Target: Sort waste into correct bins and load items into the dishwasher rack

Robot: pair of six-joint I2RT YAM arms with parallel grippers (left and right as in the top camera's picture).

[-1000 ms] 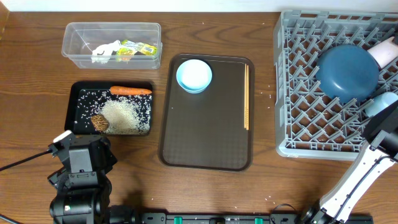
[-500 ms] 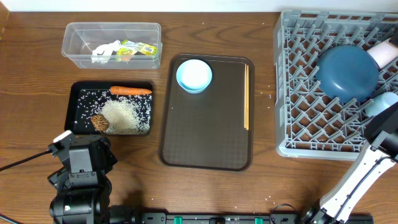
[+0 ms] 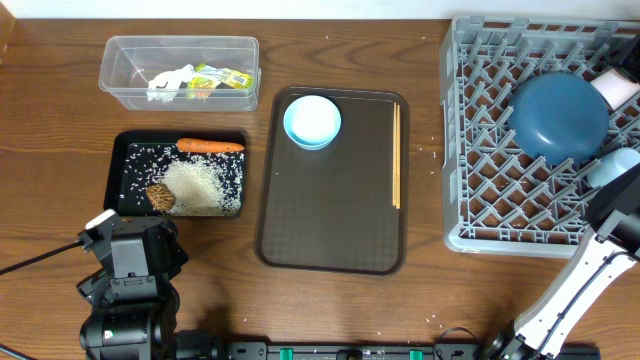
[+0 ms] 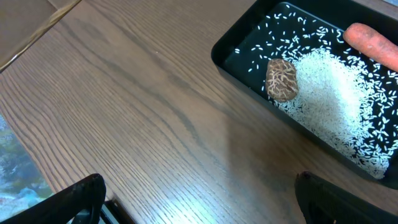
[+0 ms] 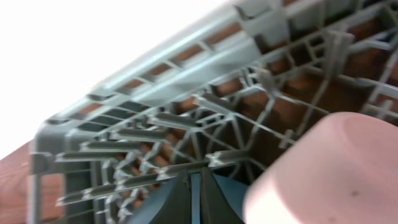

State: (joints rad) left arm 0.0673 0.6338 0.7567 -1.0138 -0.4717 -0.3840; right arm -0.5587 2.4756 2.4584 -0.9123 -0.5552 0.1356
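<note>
Change: the right gripper has shifted and turned over the rack since the earlier frames; the left arm sits where it was.
Left gripper [image 4: 199, 200]: fingers spread wide and empty, lower left, just beside the black tray [image 3: 113, 170].
Right gripper [image 5: 198, 190]: fingers pressed together, apparently holding nothing, over the dishwasher rack [image 3: 480, 130] at the right edge.
In rack: dark blue dish [image 3: 560, 115], white cup [image 3: 618, 85], light blue cup [image 3: 612, 168].
Still to load: small light blue bowl [image 3: 312, 120] and chopsticks [image 3: 396, 155], on the brown serving tray [image 3: 330, 210] at centre.
Waste: carrot [image 3: 210, 146] and rice [image 3: 200, 185] in the black tray; paper [image 3: 170, 82] in the clear tub [image 3: 120, 55].
Meaning: likely the right arm moving between placements.
</note>
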